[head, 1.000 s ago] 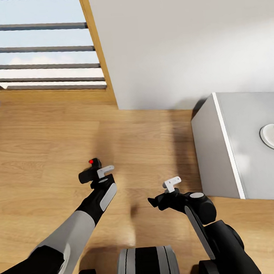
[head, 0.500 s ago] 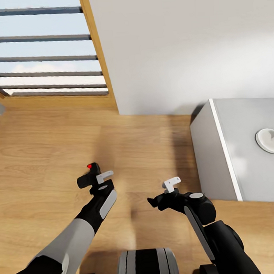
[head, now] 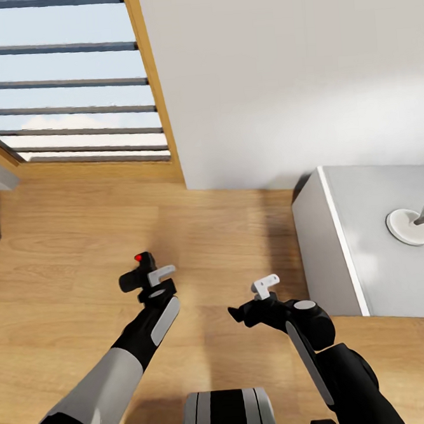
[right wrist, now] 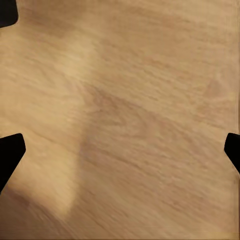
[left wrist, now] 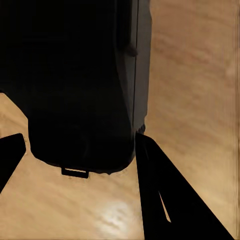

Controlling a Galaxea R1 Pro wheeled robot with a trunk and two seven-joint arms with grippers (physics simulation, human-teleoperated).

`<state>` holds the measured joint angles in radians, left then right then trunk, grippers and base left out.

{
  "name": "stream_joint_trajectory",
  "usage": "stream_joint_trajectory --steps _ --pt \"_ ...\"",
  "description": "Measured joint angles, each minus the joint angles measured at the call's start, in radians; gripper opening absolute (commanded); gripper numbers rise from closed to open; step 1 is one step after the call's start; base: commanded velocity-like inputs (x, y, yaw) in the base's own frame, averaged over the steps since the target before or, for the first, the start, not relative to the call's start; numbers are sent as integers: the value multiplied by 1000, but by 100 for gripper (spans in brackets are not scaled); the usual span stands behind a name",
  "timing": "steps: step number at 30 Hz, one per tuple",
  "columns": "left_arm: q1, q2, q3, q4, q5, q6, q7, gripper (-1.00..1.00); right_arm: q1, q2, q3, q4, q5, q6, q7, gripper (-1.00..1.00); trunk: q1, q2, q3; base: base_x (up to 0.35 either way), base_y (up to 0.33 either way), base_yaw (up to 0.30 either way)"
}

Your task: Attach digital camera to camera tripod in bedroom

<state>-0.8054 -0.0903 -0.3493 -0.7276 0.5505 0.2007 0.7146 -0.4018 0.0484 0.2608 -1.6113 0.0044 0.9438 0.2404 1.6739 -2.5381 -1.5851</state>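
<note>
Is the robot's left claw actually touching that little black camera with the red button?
Touching. In the left wrist view the camera sits between the left gripper's fingers, its side pressed against one. The head view shows it carried above the floor.

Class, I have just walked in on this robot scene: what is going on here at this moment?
A two-armed robot stands on a light wood floor beside a pale wall. Its left gripper is shut on the digital camera, a small black box with a red button on top, held above the floor; the left wrist view shows the dark body between the fingers. The right gripper is open and holds nothing. To the robot's right stands a grey cabinet bearing a round white base.
</note>
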Motion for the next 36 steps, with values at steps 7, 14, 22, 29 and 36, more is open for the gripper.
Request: stream_joint_trajectory --steps 7,14,22,29,36 --pt "192 89 25 -422 3 198 11 -100 8 -3 24 0 0 -69 1 100 -3 2 27 0 0 0" --pt "439 149 132 -799 13 342 12 -100 18 2 37 0 0 -96 -4 100 -6 3 54 0 0 0" --pt "505 159 160 -859 16 371 7 -100 23 6 35 0 0 -99 -4 100 -10 5 86 0 0 76" --pt "516 162 164 -862 16 377 7 -100 23 3 35 0 0 -91 3 100 -13 7 116 0 0 224" --pt "519 163 160 -841 17 393 -28 -100 23 -2 35 0 -1 -93 4 100 -16 8 144 0 0 268"
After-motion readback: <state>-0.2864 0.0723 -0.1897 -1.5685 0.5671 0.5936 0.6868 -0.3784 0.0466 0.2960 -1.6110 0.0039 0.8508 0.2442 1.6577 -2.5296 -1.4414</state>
